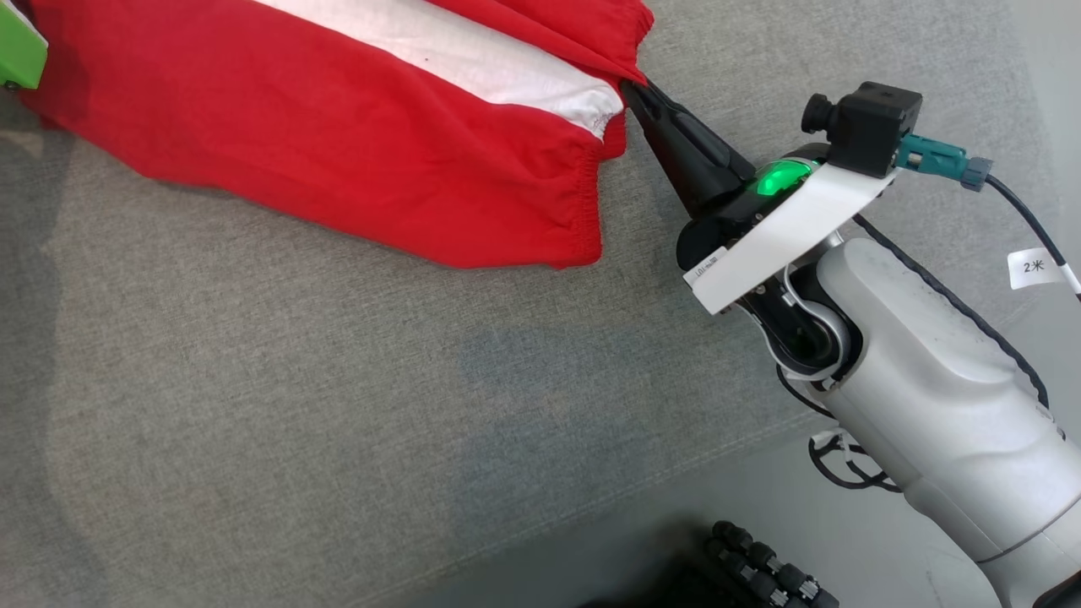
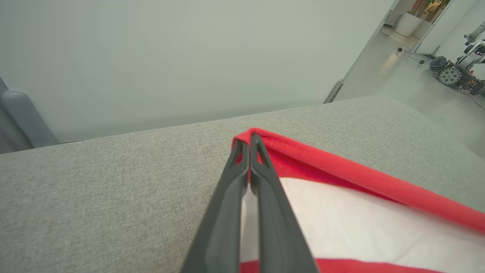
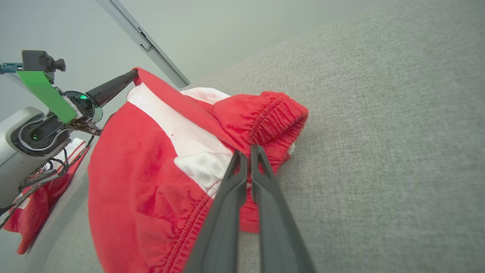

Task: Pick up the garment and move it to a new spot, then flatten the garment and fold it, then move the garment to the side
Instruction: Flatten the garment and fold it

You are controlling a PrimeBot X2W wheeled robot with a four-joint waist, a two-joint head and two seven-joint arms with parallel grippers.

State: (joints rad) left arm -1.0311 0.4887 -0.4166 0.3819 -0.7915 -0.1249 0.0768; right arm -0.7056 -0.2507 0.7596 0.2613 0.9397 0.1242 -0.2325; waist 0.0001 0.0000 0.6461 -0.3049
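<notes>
You had the right gripper (image 1: pixel 635 91) clamped on the elastic hem (image 1: pixel 589 194) of the red-and-white garment (image 1: pixel 338 127), the left gripper (image 2: pixel 250 141) clamped on its opposite corner, its length running between them.

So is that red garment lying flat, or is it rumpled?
Rumpled, not flat. The garment humps up in wrinkles, its elastic cuff bunched, with the left gripper and the right gripper each shut on an edge.
</notes>
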